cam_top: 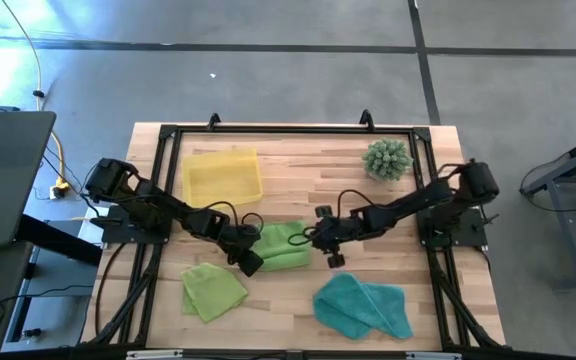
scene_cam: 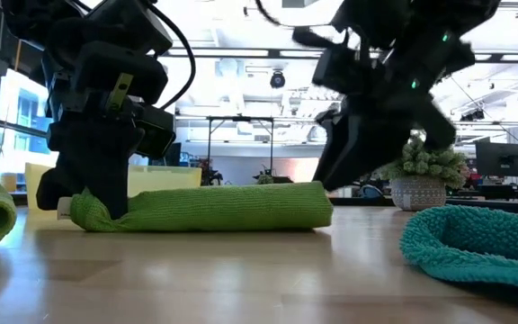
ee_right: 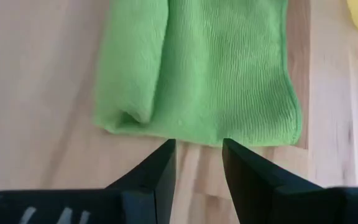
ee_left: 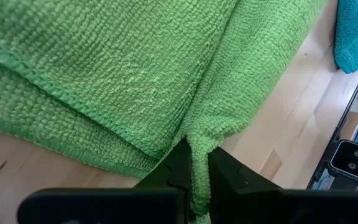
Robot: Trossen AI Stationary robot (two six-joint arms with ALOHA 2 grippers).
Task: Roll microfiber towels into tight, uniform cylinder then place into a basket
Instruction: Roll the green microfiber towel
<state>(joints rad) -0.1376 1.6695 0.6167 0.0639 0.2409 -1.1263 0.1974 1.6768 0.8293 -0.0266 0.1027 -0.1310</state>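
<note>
Basket (cam_top: 222,176): translucent yellow, shallow, far left of the table (cam_top: 298,160).
Loose green towel (cam_top: 212,291): lime, crumpled, near left.
Left gripper (cam_top: 247,252): pinched tight on a corner of the folded green towel (cam_top: 284,246), lime, ribbed, partly rolled, mid-table.
Right gripper (cam_top: 320,238): fingers parted, empty, just beside that towel's edge.
Teal towel (cam_top: 364,306): bunched, near right.

Nubbly lime cloth towel (ee_left: 123,74) lies on smooth, glossy wooden table (cam_top: 298,170).
</note>
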